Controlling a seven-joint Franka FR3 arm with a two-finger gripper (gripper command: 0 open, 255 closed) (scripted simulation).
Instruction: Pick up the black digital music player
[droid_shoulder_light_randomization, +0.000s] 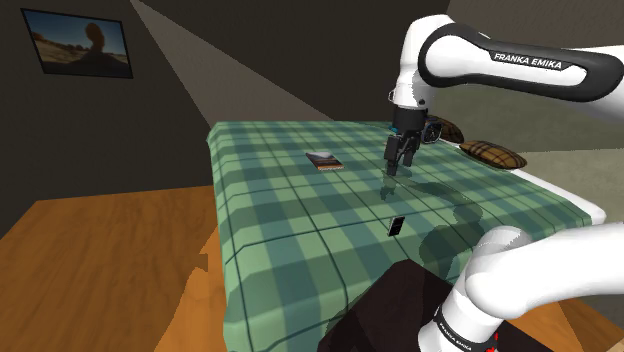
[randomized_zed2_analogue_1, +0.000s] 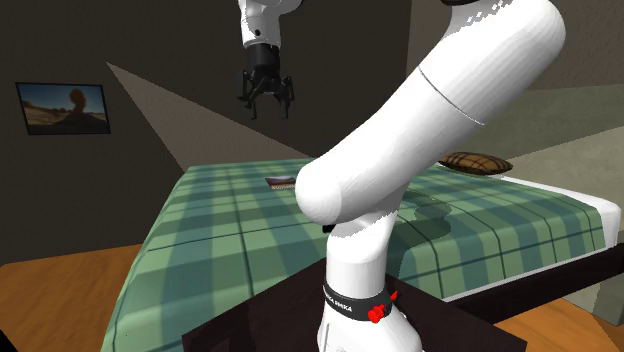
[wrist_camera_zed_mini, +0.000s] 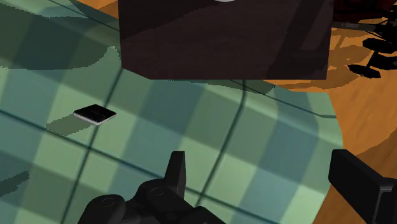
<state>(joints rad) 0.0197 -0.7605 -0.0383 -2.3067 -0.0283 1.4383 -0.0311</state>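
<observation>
The black digital music player is a small flat slab lying on the green plaid bed cover, near the edge closest to my stand. My black gripper hangs well above the cover, farther from the stand than the player, with nothing between its fingers. In the second exterior view the gripper is high over the bed with its fingers spread. In the wrist view the player lies off to the side of the open gripper, apart from both fingers.
A small flat brown and white item lies on the cover farther back. Brown plaid pillows rest at the bed's far right. The dark stand adjoins the bed. Wooden floor lies to the left, and a framed picture hangs on the wall.
</observation>
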